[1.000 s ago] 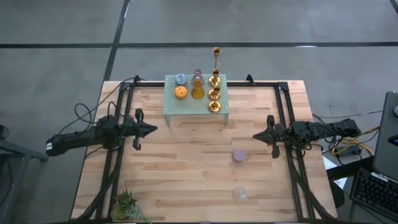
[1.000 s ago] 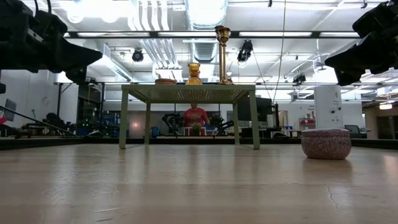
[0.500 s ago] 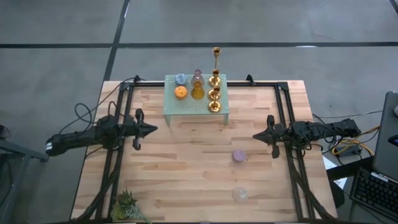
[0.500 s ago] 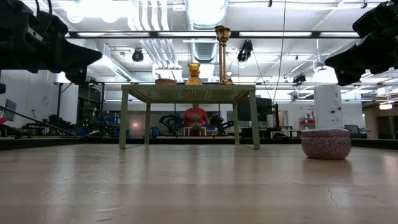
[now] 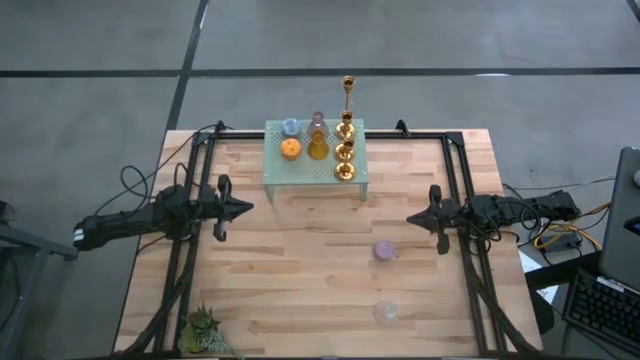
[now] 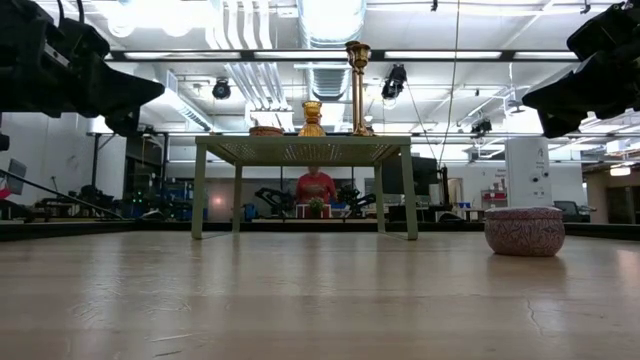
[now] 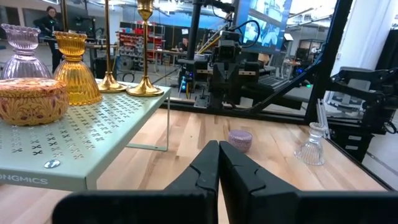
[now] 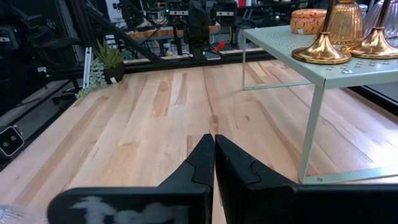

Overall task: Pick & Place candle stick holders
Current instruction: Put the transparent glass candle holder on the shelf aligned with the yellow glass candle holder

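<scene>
- Candle stick holders sit mostly on the mint-green stand point(image 5: 316, 160) at twelve o'clock on the table point(image 5: 300, 270): a row of gold candlesticks point(image 5: 345, 150) along its three-o'clock edge, the tall slender one point(image 5: 348, 92) at the far end, with an amber holder point(image 5: 318, 148), a squat orange one point(image 5: 290, 148), a pale bluish one point(image 5: 290, 126) and a pinkish glass one point(image 5: 318, 120) beside them.
- Two holders are not on the stand — a purple one point(image 5: 384, 250) on the bare wood toward four o'clock, and a clear glass one point(image 5: 385, 312) nearer five o'clock, well apart from the stand.
- Nothing has changed over the last second: both arms and every holder lie exactly as they did a second ago and half a second ago.
- Left gripper point(image 5: 243, 208) hangs at nine o'clock, above the wood, fingers pressed together on nothing — the left wrist view shows them meeting in a point point(image 7: 217, 163).
- Right gripper point(image 5: 412, 218) mirrors it at three o'clock, jaws likewise closed and empty, the tips aimed across the table in the right wrist view point(image 8: 214, 155).
- Judged from this stillness, no pick is under way; the recording is either at its start or between moves.
- The purple holder lies nearest the right gripper, so that arm seems the likelier one to move next, and its jaws would have to part first.
- A small spiky plant point(image 5: 203, 328) stands at seven o'clock, clear of everything.
</scene>
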Motion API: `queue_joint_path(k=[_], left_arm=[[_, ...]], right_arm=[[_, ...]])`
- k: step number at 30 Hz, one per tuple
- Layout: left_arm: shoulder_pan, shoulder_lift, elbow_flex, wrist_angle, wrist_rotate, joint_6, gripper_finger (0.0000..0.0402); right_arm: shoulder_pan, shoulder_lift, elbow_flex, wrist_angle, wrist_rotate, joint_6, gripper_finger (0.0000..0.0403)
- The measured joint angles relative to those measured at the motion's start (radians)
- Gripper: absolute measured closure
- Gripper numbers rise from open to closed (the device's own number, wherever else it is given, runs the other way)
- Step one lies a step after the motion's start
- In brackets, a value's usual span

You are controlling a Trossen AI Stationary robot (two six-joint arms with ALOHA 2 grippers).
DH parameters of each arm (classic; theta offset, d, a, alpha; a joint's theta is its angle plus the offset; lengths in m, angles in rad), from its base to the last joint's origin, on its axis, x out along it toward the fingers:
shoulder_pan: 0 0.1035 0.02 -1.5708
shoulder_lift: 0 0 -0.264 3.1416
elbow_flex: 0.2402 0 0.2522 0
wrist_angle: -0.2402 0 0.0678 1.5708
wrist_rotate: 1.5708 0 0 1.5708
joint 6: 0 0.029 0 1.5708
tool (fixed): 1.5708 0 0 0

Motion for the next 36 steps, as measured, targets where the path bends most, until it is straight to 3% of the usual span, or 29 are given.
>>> queue_joint_path(k=[24, 31, 36], left_arm=[[0.000, 0.000, -0.001, 0.003, 0.001, 0.000, 0.0387], [0.000, 0.000, -0.001, 0.003, 0.001, 0.000, 0.0387], [0.000, 0.000, -0.001, 0.003, 0.001, 0.000, 0.0387]], right_arm=[[0.000, 0.000, 0.000, 0.000, 0.002, -0.011, 0.0394], [-0.001, 0.000, 0.000, 0.006, 0.163, -0.315, 0.0394], [-0.001, 0.001, 0.000, 0.009, 0.153, -0.567, 0.0394]])
